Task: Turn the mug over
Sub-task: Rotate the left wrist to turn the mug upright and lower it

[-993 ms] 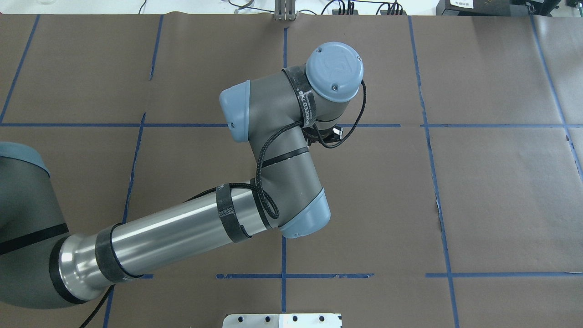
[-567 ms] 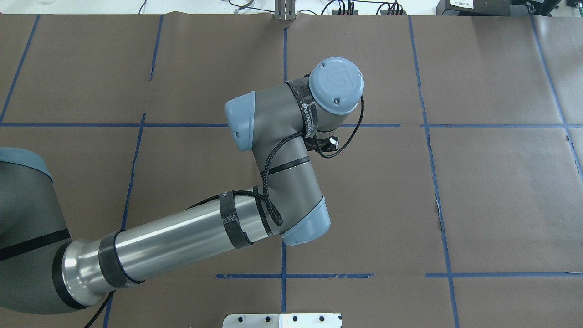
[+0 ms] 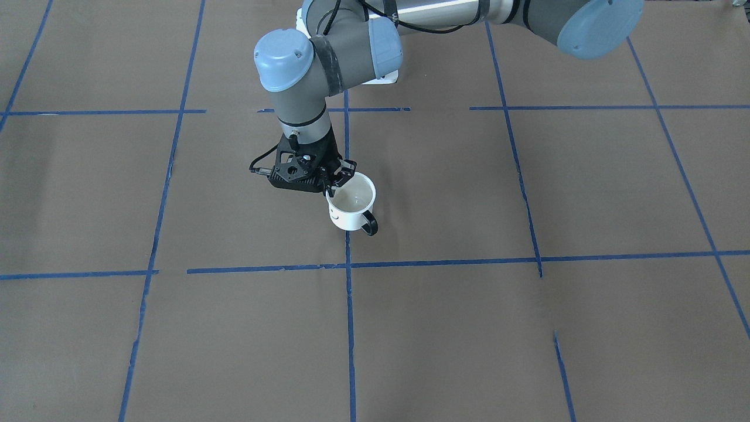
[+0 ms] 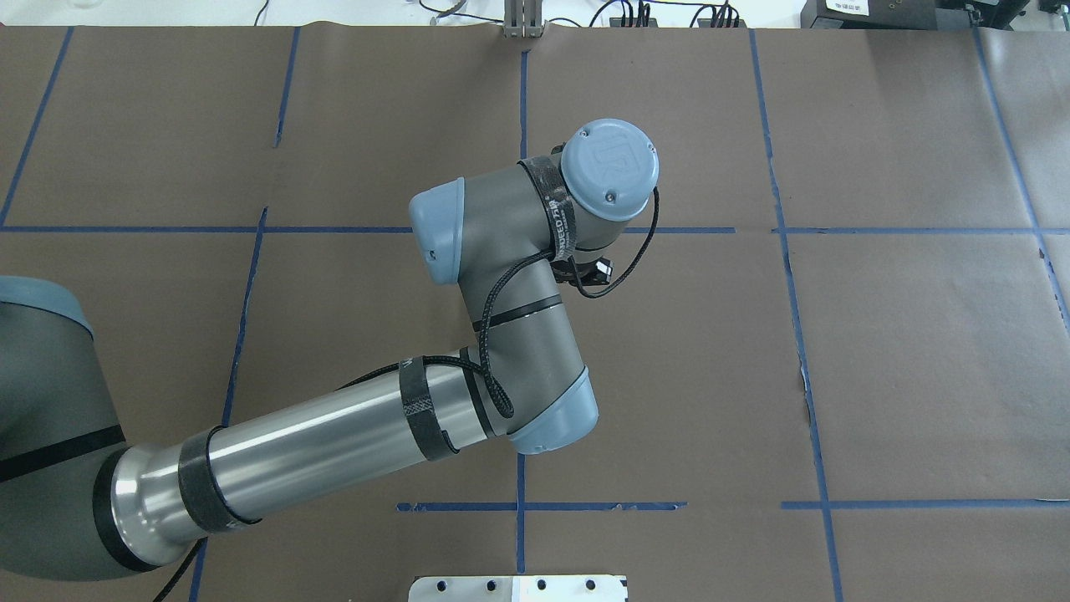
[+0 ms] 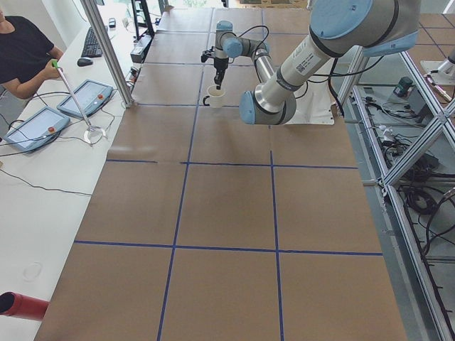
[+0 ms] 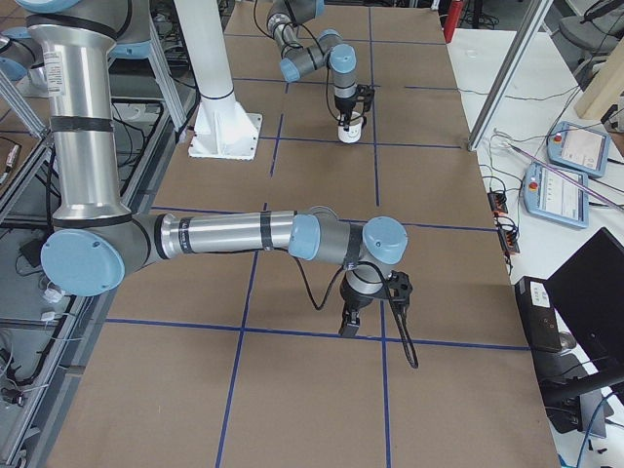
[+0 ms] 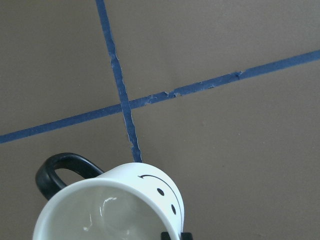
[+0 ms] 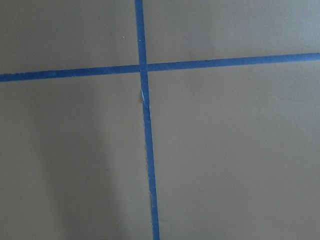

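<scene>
- The left gripper (image 3: 330,189) is clamped on the rim of the upright mug (image 3: 350,212), beside a blue tape line (image 3: 350,305) on the brown surface (image 3: 527,328).
- The right gripper (image 6: 348,330): empty; cannot tell whether it is open or closed.

The mug (image 3: 350,205) was white with a black handle (image 7: 67,159), a pale interior and a black smiley face (image 7: 161,191) drawn on its side. The left gripper (image 3: 331,187) was black, on a left arm (image 4: 510,251) of dark grey joints, pale blue caps, a silver tube and black straps. The table cover (image 3: 527,340) was plain brown, crossed by a grid of blue tape lines (image 3: 445,262).
</scene>
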You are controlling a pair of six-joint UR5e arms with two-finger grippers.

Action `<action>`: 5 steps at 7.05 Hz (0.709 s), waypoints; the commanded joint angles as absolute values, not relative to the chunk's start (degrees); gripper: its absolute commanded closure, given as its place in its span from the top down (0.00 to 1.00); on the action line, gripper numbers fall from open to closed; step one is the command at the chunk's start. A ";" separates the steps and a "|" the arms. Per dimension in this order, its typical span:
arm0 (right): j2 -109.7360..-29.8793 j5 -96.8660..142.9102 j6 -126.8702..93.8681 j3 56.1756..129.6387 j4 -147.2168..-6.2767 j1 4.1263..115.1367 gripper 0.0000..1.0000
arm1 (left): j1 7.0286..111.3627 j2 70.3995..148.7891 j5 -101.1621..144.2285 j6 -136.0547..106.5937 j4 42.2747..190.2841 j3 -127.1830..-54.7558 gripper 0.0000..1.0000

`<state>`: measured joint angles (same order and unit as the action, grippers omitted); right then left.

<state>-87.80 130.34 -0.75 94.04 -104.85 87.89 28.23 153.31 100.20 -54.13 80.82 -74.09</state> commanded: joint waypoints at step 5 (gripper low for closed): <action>-87.80 130.34 -0.79 94.04 -104.85 87.89 1.00 | 27.33 152.58 100.46 -54.05 81.30 -75.05 1.00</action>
